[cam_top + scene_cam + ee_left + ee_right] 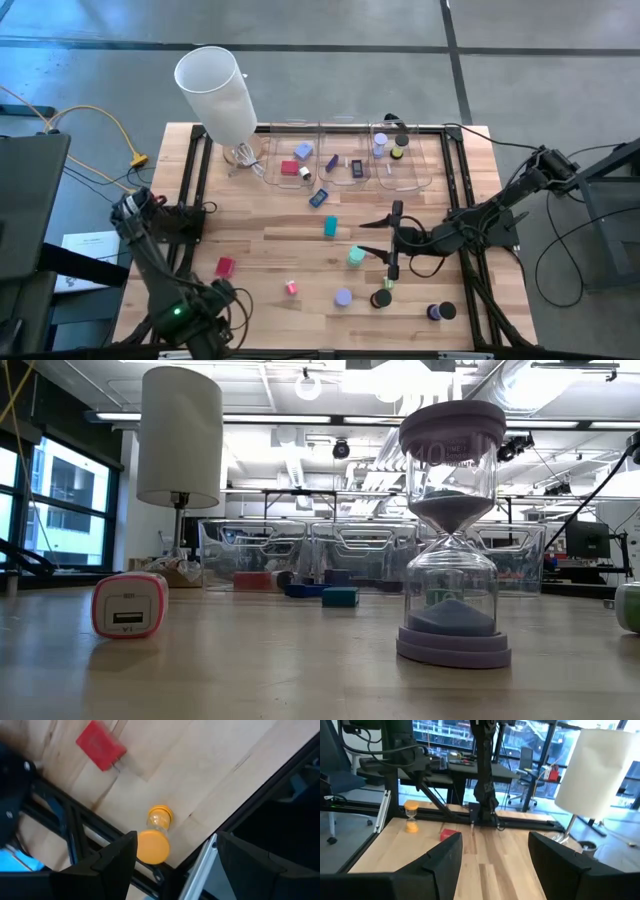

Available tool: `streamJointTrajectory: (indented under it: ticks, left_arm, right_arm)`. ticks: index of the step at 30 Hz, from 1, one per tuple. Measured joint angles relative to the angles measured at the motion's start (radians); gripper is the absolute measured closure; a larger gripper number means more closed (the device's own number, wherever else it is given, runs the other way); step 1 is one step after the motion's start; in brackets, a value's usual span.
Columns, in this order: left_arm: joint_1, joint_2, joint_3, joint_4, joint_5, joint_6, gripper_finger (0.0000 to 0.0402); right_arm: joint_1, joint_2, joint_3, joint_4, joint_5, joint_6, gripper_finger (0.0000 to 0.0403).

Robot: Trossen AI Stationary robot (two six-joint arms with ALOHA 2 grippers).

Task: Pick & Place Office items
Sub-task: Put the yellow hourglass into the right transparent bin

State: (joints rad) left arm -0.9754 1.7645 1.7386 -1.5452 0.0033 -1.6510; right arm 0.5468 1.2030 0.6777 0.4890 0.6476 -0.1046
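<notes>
Small office items lie scattered on the wooden table: a red block (225,266), a pink piece (291,287), a teal block (330,227), a pale green piece (355,257), a lavender sand timer (343,297) and dark discs (381,299). My right gripper (376,237) is open and points toward the table's left, with the pale green piece just beside its near finger. My left gripper (172,865) is open at the near left corner, above an orange sand timer (156,837) standing upright. The red block (100,745) lies beyond it.
Three clear bins (345,155) along the far edge hold several small pieces. A tall white cylinder (215,90) on a stand rises at the far left. A black frame (190,180) borders the table. In the low view the lavender sand timer (452,530) stands upright, with a pink-edged block (130,605) to its left.
</notes>
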Motion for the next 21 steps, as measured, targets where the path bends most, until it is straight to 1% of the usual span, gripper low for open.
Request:
streamJointTrajectory:
  ticks: [4,9,12,17,21]
  left_arm:
    - [-0.020,0.000,0.000,0.000,-0.023,-0.109,0.0137]
    - [-0.042,0.000,0.000,0.000,-0.036,-0.253,0.0137]
    - [-0.058,0.000,0.000,0.009,-0.036,-0.249,0.0137]
    - [-0.083,0.001,-0.001,0.018,-0.035,-0.220,0.0137]
    - [-0.102,0.001,-0.001,-0.002,-0.035,-0.120,0.0137]
  right_arm:
    - [-0.009,0.000,0.000,0.015,-0.013,-0.031,0.0185]
    - [-0.049,0.000,0.000,0.016,-0.135,-0.031,0.0185]
    - [-0.077,0.000,0.000,0.016,-0.187,-0.026,0.0185]
    - [-0.114,0.000,0.000,0.016,-0.219,0.004,0.0185]
    - [-0.131,0.000,0.000,0.016,-0.239,0.004,0.0185]
